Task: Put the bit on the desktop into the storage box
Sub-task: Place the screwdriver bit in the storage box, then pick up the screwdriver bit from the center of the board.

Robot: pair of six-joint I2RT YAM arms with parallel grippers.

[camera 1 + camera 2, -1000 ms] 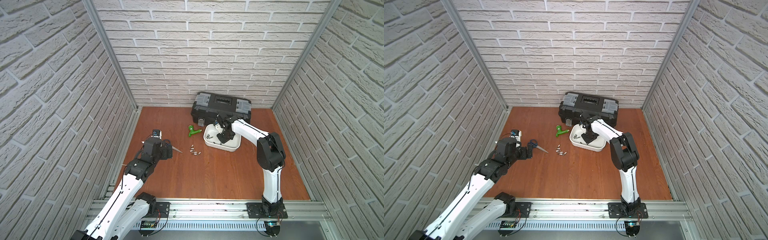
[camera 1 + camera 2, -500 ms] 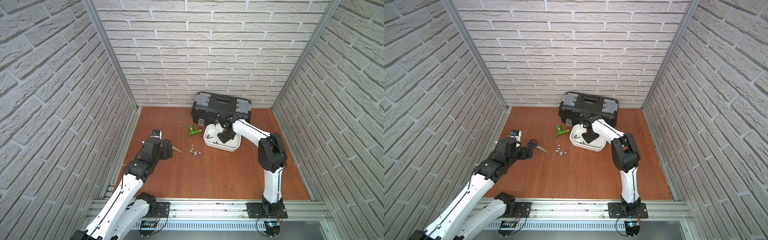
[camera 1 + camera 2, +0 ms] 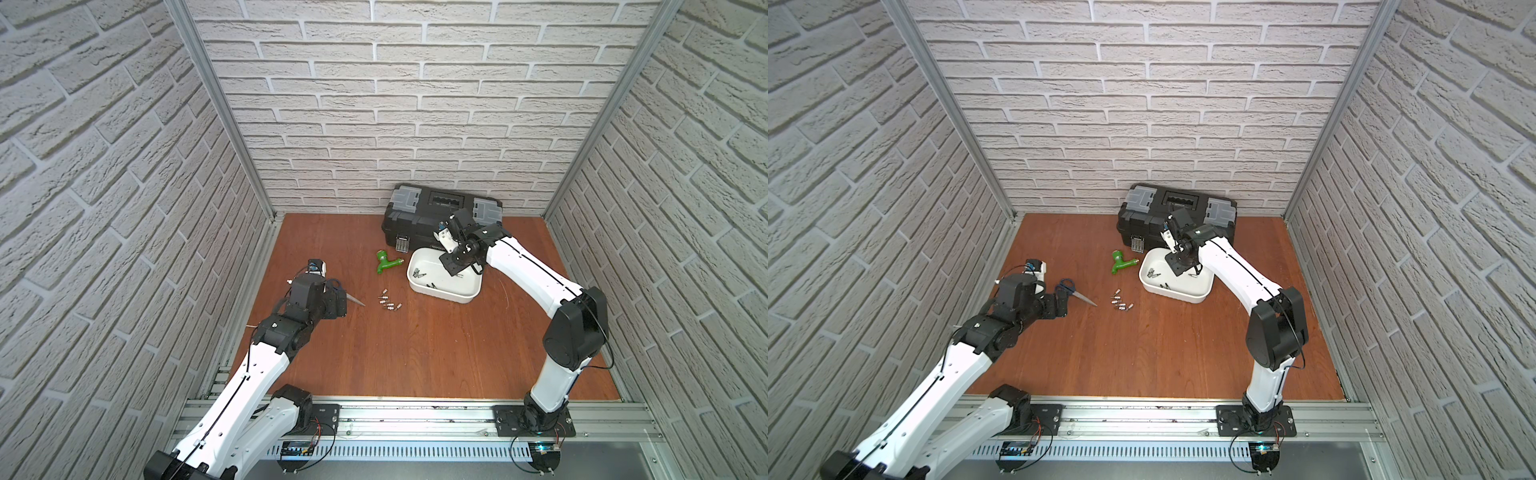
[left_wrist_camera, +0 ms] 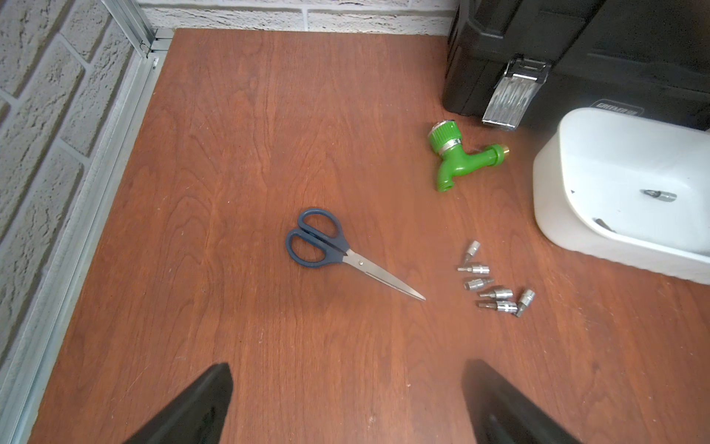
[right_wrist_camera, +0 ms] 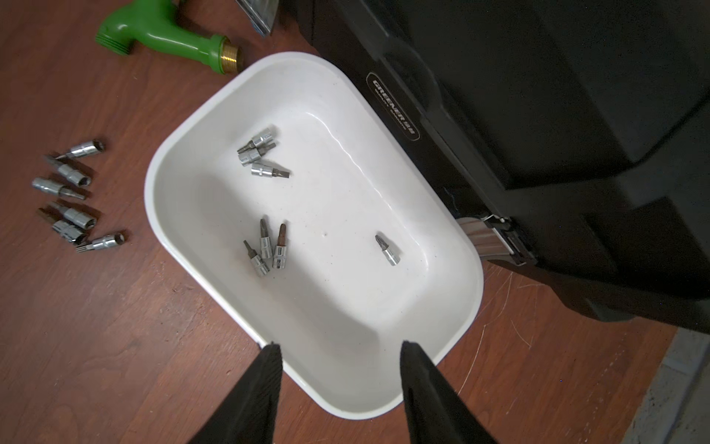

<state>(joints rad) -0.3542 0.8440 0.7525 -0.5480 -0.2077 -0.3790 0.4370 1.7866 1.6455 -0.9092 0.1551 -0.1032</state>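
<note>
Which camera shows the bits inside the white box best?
The right wrist view: it looks straight into the box and shows all the bits clearly. Both top views show them as tiny specks. The left wrist view catches only part of the box, with two bits.

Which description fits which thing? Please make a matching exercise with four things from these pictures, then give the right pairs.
Things
1. scissors
2. green tap
3. lone bit
4. toolbox

Descriptions
A. inside the storage box
B. blue handles, blades closed
C. black, by the brick wall
D. plastic with a brass end, on the desktop

Pairs: 1-B, 2-D, 3-A, 4-C
</note>
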